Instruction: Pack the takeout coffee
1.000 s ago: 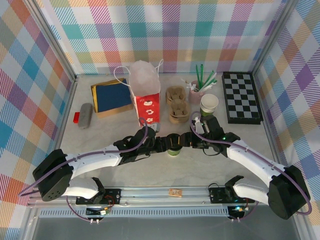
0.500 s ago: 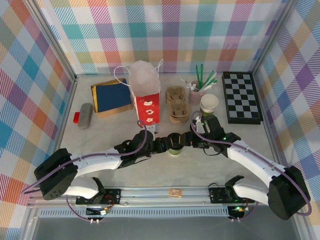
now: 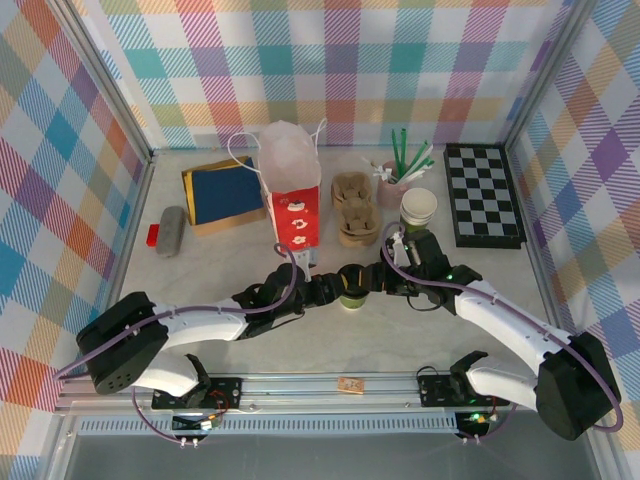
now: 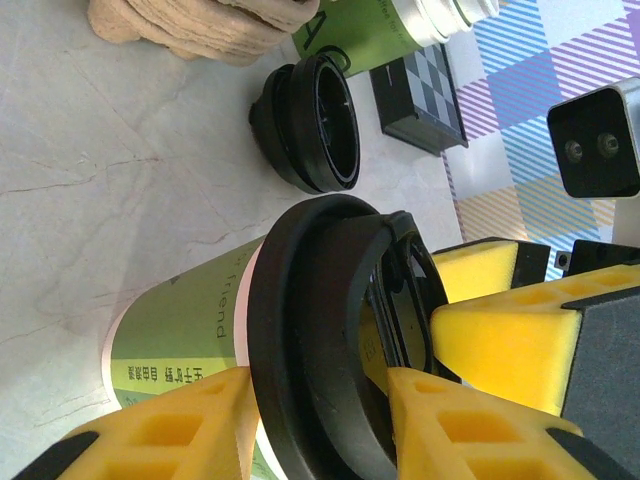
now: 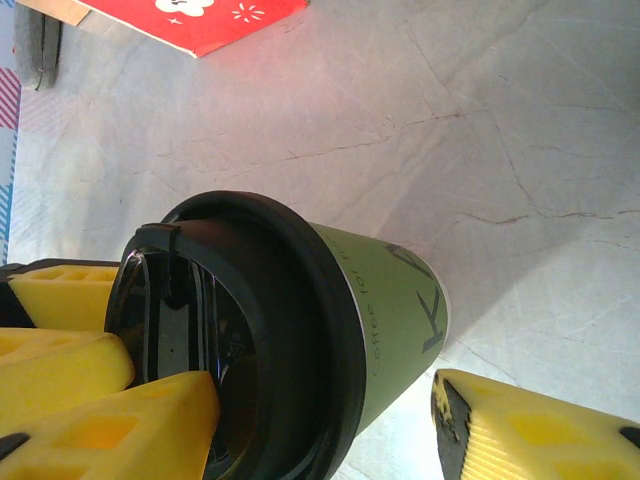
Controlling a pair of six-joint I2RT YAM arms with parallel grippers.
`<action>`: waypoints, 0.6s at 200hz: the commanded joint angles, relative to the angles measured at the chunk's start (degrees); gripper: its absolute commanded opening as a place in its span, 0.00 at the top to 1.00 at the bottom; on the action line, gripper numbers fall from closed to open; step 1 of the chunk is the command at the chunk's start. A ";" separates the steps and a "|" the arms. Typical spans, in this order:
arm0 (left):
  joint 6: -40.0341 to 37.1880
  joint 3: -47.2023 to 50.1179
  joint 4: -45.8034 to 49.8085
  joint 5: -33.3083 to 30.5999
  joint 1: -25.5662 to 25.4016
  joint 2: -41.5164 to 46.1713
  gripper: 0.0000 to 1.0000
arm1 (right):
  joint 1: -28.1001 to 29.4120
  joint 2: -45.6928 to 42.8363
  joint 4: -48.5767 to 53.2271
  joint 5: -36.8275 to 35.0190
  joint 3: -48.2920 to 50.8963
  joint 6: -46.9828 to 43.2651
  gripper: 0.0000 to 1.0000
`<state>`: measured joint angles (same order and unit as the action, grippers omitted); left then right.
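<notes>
The takeout coffee [image 3: 351,291], a green cup under a black lid, stands upright on the marble table [image 3: 330,340] between both arms. My left gripper [image 3: 335,290] reaches in from the left. In the left wrist view its yellow fingers [image 4: 170,425] bracket the lid's rim, one against the cup wall [image 4: 190,340] and one over the lid top, closed onto it. My right gripper [image 3: 378,281] comes from the right and stands open. One of its fingers [image 5: 100,410] rests over the lid [image 5: 270,330]. Its other finger is apart from the cup wall, with table showing between.
A loose black lid [image 4: 310,120] lies just beyond the cup. Behind it stand a lidless cup [image 3: 418,208], a cardboard cup carrier [image 3: 353,205], a red and white bag [image 3: 292,195] and a pink straw holder [image 3: 392,186]. A chessboard [image 3: 484,195] lies at the back right.
My left arm has edged to the right and its jaws have narrowed a little on the lid's rim. The cup and the right arm have barely moved.
</notes>
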<state>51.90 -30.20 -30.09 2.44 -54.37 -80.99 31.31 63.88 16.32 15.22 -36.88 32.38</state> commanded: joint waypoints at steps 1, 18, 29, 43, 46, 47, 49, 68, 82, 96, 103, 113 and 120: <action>0.15 4.50 14.99 3.62 -1.88 -6.89 0.63 | 0.42 1.43 4.68 -1.91 1.86 -0.67 0.41; 0.13 4.92 15.01 3.54 -1.88 -7.29 0.63 | 0.42 1.34 4.66 -2.30 2.31 -0.62 0.40; 0.13 5.23 14.89 3.50 -1.88 -7.39 0.63 | 0.42 1.43 4.34 -2.41 2.75 -0.52 0.40; 0.13 5.54 14.88 3.41 -1.88 -7.67 0.63 | 0.42 1.51 3.96 -2.30 3.22 -0.47 0.40; 0.13 5.58 14.84 3.51 -1.88 -7.69 0.63 | 0.42 1.51 3.86 -2.26 3.29 -0.40 0.41; 0.13 5.58 14.82 3.53 -1.88 -7.73 0.63 | 0.46 1.51 3.79 -2.24 3.34 -0.39 0.41; 0.13 5.65 14.80 3.54 -1.88 -7.75 0.63 | 0.43 1.51 3.74 -2.22 3.38 -0.32 0.41; 0.13 5.93 14.53 3.61 -1.92 -8.28 0.63 | 0.42 1.43 3.64 -2.28 3.57 -0.22 0.41; 0.13 6.19 14.14 3.64 -1.97 -8.88 0.63 | 0.42 1.34 3.72 -2.48 3.70 -0.30 0.41; 0.13 6.36 13.74 3.62 -2.06 -9.64 0.63 | 0.42 1.25 3.85 -2.74 3.71 -0.42 0.41; 0.23 6.46 13.37 3.65 -2.14 -10.13 0.63 | 0.42 1.25 3.96 -2.74 3.78 -0.45 0.41; 0.22 6.47 12.87 3.80 -2.23 -10.94 0.63 | 0.42 1.41 3.90 -2.87 3.84 -0.43 0.41; 0.22 6.46 12.78 3.80 -2.32 -11.47 0.63 | 0.42 1.51 3.92 -3.00 3.86 -0.45 0.41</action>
<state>52.71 -28.27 -37.52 2.24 -54.37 -83.74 31.07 63.24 15.40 14.17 -35.99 32.40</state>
